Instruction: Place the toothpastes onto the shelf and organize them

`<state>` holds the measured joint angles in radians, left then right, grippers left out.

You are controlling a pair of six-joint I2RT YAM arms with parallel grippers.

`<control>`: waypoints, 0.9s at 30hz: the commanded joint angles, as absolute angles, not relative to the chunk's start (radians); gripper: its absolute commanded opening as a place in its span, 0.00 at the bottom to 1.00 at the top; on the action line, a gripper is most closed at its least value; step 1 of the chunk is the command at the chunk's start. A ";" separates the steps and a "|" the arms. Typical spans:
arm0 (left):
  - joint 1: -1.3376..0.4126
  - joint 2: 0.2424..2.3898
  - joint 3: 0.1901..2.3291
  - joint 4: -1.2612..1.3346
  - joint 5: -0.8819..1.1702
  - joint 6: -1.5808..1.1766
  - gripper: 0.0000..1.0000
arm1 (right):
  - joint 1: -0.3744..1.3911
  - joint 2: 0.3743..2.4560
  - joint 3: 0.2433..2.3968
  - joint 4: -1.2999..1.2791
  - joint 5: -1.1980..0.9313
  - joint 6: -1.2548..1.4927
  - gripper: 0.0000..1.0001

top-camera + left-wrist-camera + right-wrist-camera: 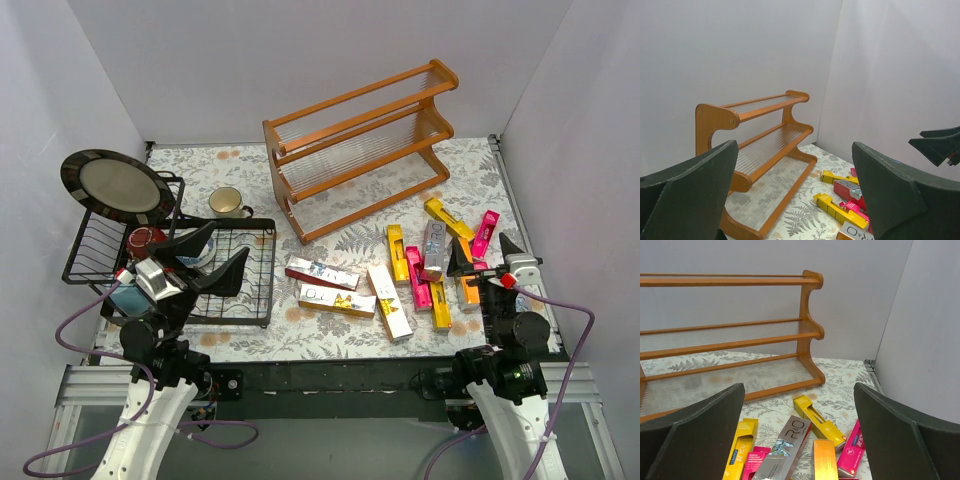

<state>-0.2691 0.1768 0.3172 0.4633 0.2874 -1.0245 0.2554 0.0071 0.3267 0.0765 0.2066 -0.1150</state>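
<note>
My left pincer [230, 242] and right pincer [482, 240] are gaping empty. Only the overhead view is showing the black wire dish rack [250, 300] under the left. Magenta, yellow and silver toothpaste cartons [397, 252] are lying five o'clock of the orange-brown wooden three-tier shelf [360, 150].

The left gripper [230, 240] and right gripper [482, 240] I'm driving both carry broad, matte black wedge fingers [687, 195] that taper to points. Behind each one sits a silvery-white wrist block [152, 277] with a small red mark. Further back I see black joints, white lower links, and a purple cable [58, 335] beside each arm.
</note>
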 commanded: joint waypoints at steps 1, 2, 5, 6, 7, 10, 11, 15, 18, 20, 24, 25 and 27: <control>-0.264 0.184 0.314 0.456 0.272 -1.012 0.98 | 0.253 -0.043 0.376 0.100 0.242 -0.097 0.99; -0.264 0.183 0.314 0.454 0.272 -1.012 0.98 | 0.252 -0.041 0.380 0.098 0.248 -0.086 0.98; -0.265 0.180 0.316 0.448 0.265 -1.015 0.98 | 0.253 -0.022 0.414 0.068 0.220 -0.090 0.99; -0.267 0.176 0.319 0.448 0.264 -1.015 0.98 | 0.253 -0.005 0.425 0.043 0.210 -0.089 0.99; -0.270 0.176 0.321 0.445 0.262 -1.015 0.98 | 0.252 -0.005 0.451 0.034 0.203 -0.089 0.98; -0.273 0.169 0.325 0.433 0.253 -1.017 0.98 | 0.253 0.083 0.511 -0.033 0.209 -0.060 0.99; -0.273 0.166 0.327 0.428 0.250 -1.019 0.98 | 0.253 0.104 0.534 -0.053 0.215 -0.048 0.99; -0.273 0.163 0.339 0.407 0.235 -1.029 0.98 | 0.252 0.262 0.644 -0.173 0.207 0.027 0.98; -0.273 0.161 0.351 0.382 0.230 -1.034 0.98 | 0.253 0.383 0.739 -0.276 0.115 0.043 0.99; -0.275 0.163 0.362 0.357 0.212 -1.031 0.98 | 0.253 0.458 0.782 -0.331 0.056 0.049 0.99; -0.273 0.160 0.380 0.305 0.184 -1.022 0.98 | 0.252 0.584 0.845 -0.464 0.135 0.210 0.99; -0.273 0.158 0.383 0.304 0.181 -1.022 0.98 | 0.253 0.607 0.856 -0.492 0.161 0.260 0.98; -0.273 0.147 0.382 0.301 0.181 -1.020 0.98 | 0.253 0.669 0.856 -0.541 0.179 0.265 0.99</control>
